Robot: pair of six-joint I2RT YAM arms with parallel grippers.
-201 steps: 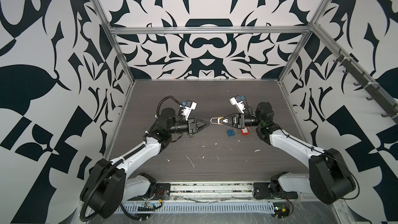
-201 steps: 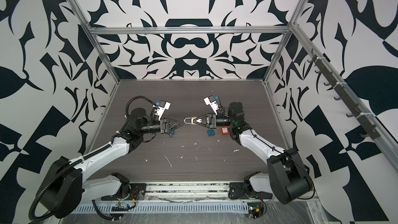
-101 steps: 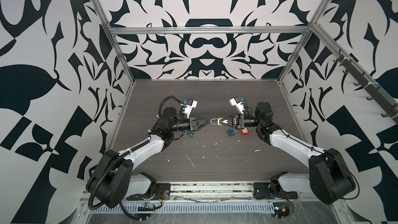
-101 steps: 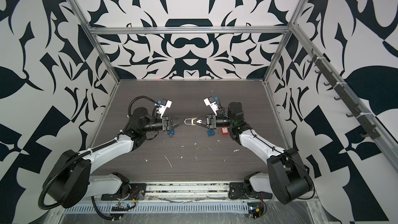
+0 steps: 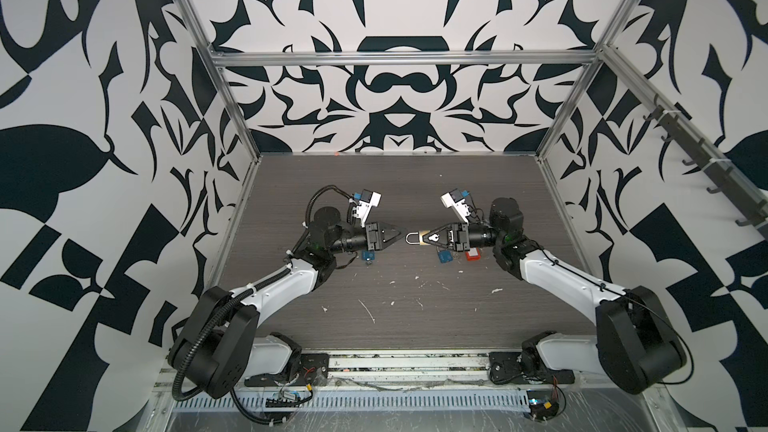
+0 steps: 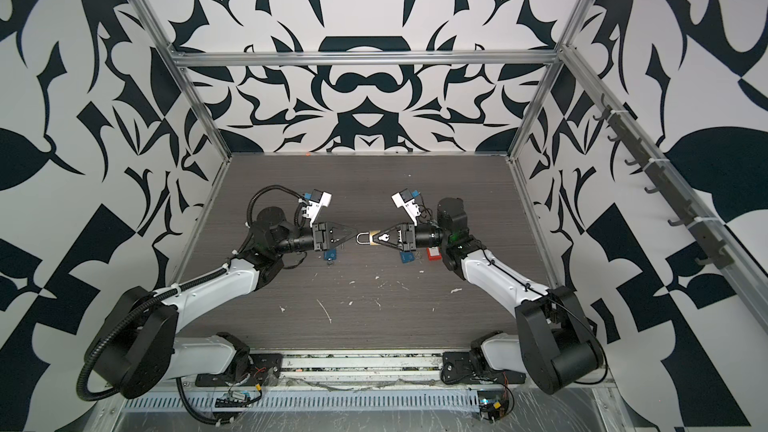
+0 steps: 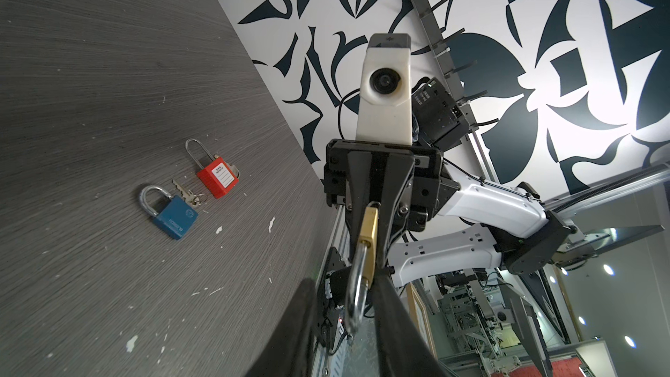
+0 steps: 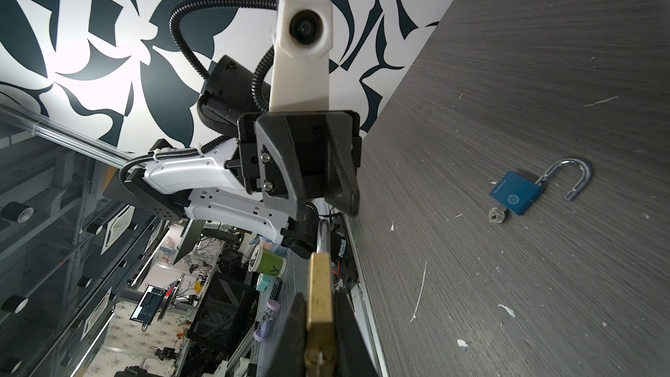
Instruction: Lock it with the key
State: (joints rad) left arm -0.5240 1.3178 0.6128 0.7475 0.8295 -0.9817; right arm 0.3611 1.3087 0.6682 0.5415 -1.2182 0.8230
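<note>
Gripping the brass padlock (image 5: pixel 419 238), right end effector (image 5: pixel 429 238) aims its shackle (image 7: pixel 354 286) horizontally at the half-open left end effector (image 5: pixel 402 236).

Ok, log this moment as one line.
right gripper: shut on brass padlock | left gripper: fingers apart around shackle | on table: open blue padlock, key inserted

Bare tabletop (image 5: pixel 395 189) at back, brass padlock (image 5: pixel 420 238) held mid-air, red padlock (image 7: pixel 217 180), blue padlock (image 7: pixel 174 217), open blue padlock (image 8: pixel 515 194) beneath

A green cup (image 8: pixel 269 266) bears a "Y".
</note>
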